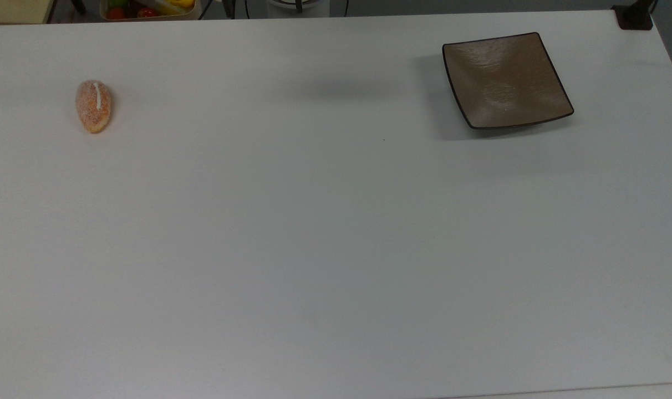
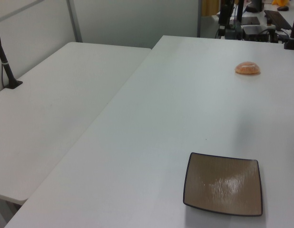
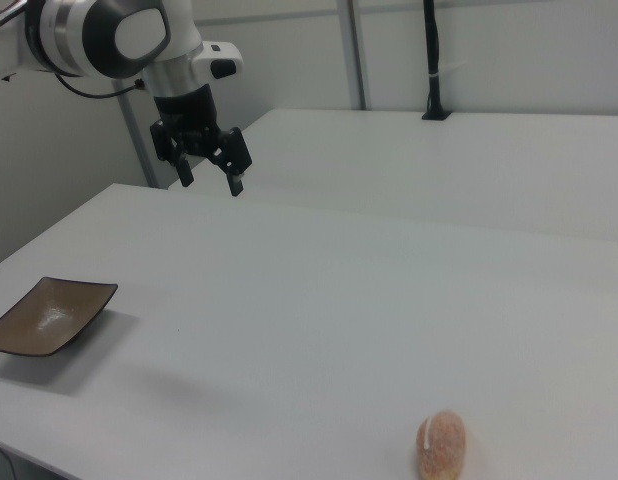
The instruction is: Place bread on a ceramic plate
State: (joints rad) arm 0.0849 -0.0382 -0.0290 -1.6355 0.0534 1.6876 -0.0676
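Pre-grasp: black two-finger pincer (image 3: 209, 168) spread, empty, high above white surface (image 1: 336, 233). Small oval orange-tan bread (image 1: 93, 106) well apart from square glossy brown ceramic plate (image 1: 505, 79). Next: descend onto bread.

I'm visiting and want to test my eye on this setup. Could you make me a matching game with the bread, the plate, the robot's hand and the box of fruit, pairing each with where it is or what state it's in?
Things:
1. bread
2. ceramic plate
3. hand
4. box of fruit

Places or states:
A. open, up in the air above the table, holding nothing
B. bare, near the top view's right
C. beyond the table's far edge in the top view
D. lying on the table, near the top view's left

Pairs: 1-D, 2-B, 3-A, 4-C
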